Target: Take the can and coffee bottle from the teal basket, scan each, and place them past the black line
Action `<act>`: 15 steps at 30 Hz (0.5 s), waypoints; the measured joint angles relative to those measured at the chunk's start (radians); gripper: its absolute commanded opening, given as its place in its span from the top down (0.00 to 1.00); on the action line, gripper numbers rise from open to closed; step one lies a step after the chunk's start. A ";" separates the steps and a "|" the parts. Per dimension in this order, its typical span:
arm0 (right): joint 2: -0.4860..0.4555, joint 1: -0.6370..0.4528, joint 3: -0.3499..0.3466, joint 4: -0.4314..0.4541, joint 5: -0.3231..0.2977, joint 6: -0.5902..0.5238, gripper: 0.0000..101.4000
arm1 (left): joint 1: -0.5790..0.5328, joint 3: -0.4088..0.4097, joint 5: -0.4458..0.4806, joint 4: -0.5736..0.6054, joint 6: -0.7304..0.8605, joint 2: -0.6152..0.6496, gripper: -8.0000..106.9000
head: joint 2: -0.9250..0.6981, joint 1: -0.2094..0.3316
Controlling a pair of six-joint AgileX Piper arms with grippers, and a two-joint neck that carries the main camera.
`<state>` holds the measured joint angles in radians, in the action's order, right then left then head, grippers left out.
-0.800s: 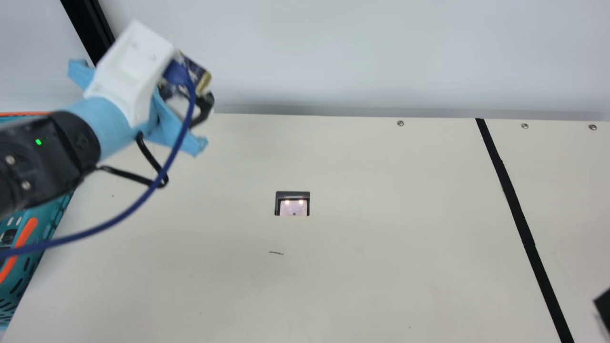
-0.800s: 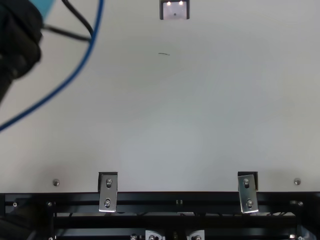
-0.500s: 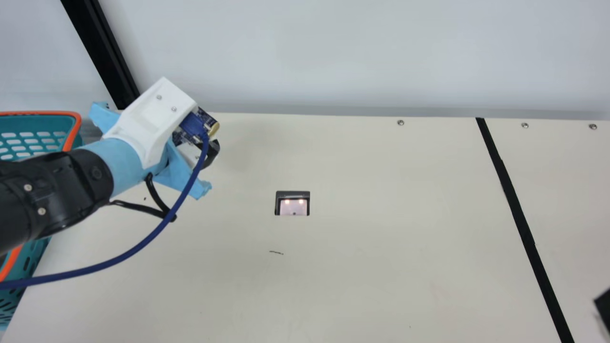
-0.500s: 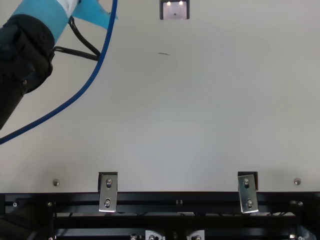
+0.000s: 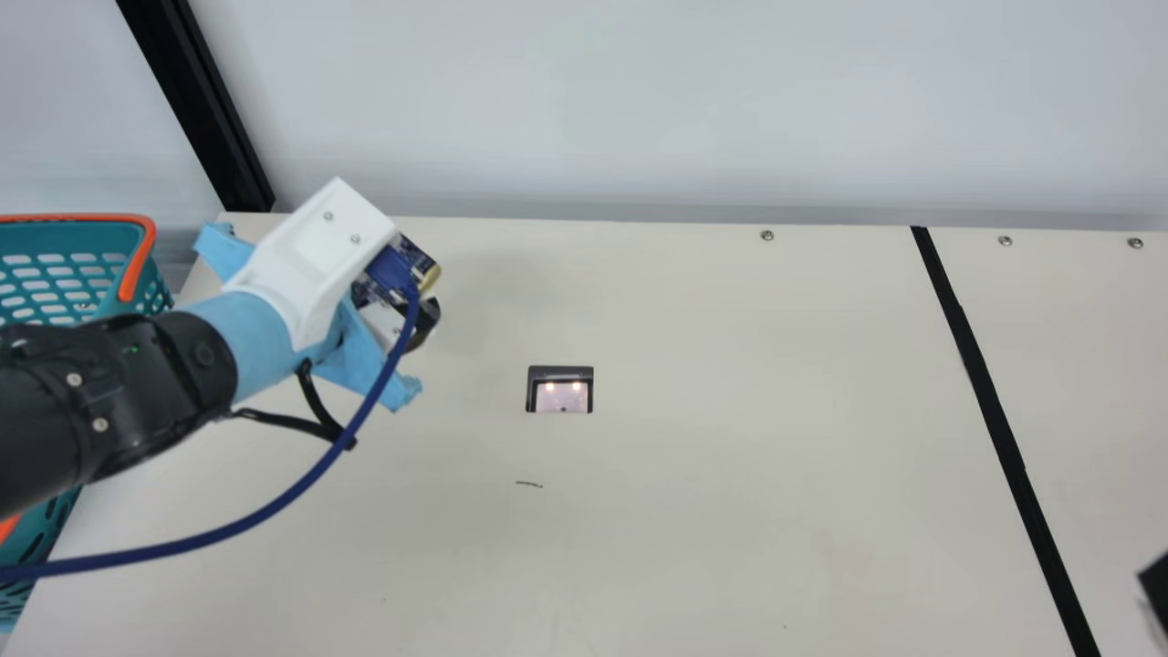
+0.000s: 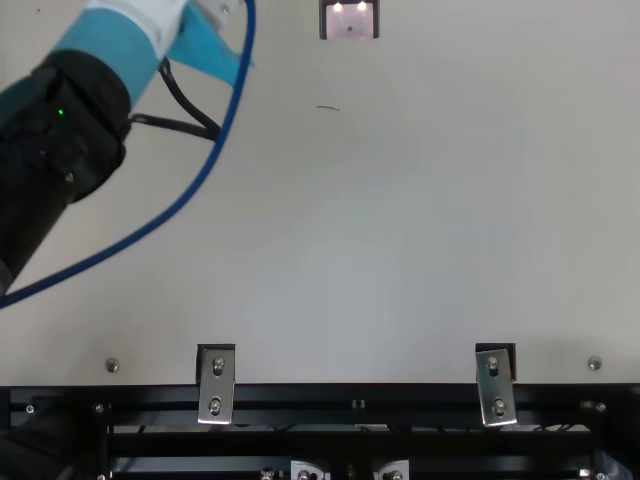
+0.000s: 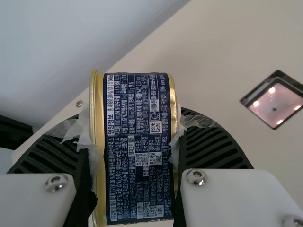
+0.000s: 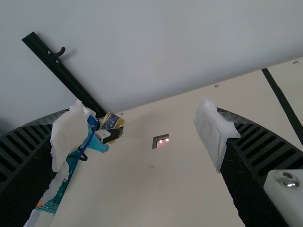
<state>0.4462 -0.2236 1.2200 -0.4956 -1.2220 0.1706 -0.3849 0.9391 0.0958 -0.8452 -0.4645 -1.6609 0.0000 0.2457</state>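
The can [image 7: 137,151], navy with gold rims, is held by the left gripper [image 5: 425,319], whose jaws are clenched around its two sides. It is carried above the left part of the tabletop [image 5: 684,502], between the teal basket [image 5: 68,237] and the scanner [image 5: 559,391], and well apart from the black line [image 5: 990,401]. A printed side of the can is turned toward the left wrist camera.

The right gripper [image 5: 1157,589] is seen at the right edge of the main view, beyond the black line. In the right wrist view, the jaws of the right gripper [image 8: 139,135] are spread wide with nothing held between them, and their tips are wrapped in white material.

The scanner is set into the tabletop, its small lights lit, and a short dark mark [image 5: 529,484] is found just nearer than it. The basket is edged in orange at the far left, partly covered by the left arm. A blue cable [image 5: 274,506] is looped along that arm.
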 measured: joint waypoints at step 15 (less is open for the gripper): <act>0.000 0.000 0.000 0.000 0.000 0.000 0.00 | -0.089 -0.012 0.052 0.473 0.379 0.065 0.84 | 0.000 0.000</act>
<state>0.4462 -0.2236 1.2200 -0.4956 -1.2220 0.1706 -0.4737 0.9267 0.1477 -0.3720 -0.0859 -1.5962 0.0000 0.2457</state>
